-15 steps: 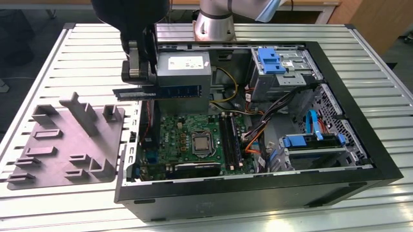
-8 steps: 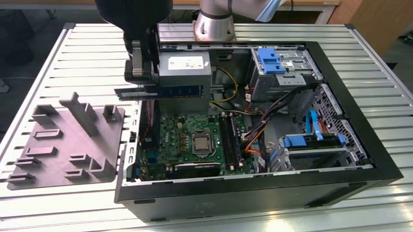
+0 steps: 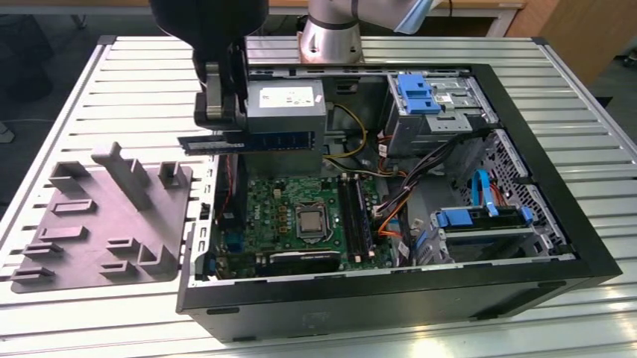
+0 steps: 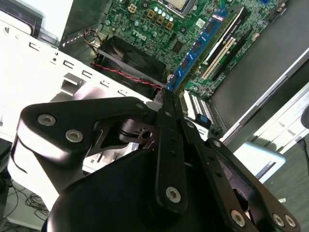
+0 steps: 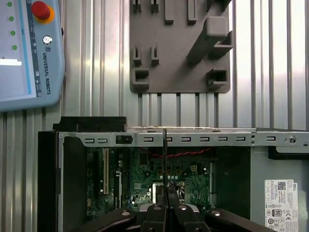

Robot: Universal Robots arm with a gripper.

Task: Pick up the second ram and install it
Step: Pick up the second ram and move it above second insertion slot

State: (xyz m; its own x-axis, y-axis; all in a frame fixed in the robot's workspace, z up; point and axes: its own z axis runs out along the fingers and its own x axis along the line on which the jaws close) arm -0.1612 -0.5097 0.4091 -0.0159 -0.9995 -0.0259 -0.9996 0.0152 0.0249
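**A:** Where is the second ram (image 3: 274,141) at this moment?

**B:** It is hanging in the air over the open computer case (image 3: 398,298), lying level on its long edge. It is hovering just beside the power supply (image 3: 283,104), above the case wall that faces the gray fixture (image 3: 100,224). In the first wrist view it is showing edge-on as a thin dark line (image 5: 164,159) over the board.

**A:** And the gripper (image 3: 224,144)?

**B:** It is pinching the stick near its middle, with the jaws closed flat against both faces. In the second wrist view the stick (image 4: 195,48) is running out from the gripper (image 4: 166,95) toward the circuitry below.

**A:** So which step is the arm working through?

**B:** Judging by that, the pick-up is done and the arm is carrying the stick toward installation. Nothing is seated yet. The fixture is lying on the slatted table (image 3: 60,97), just beside the case.

**A:** What is the seating asking for?

**B:** The black memory sockets (image 3: 356,212) are running along the motherboard (image 3: 289,205) toward the case wall nearest the exterior camera. They are well apart from the stick and seemingly crosswise to it. So the stick would probably need turning to lie along a free socket, contact edge down, followed by a straight, even press. Whether one socket is already filled is too hard to tell.
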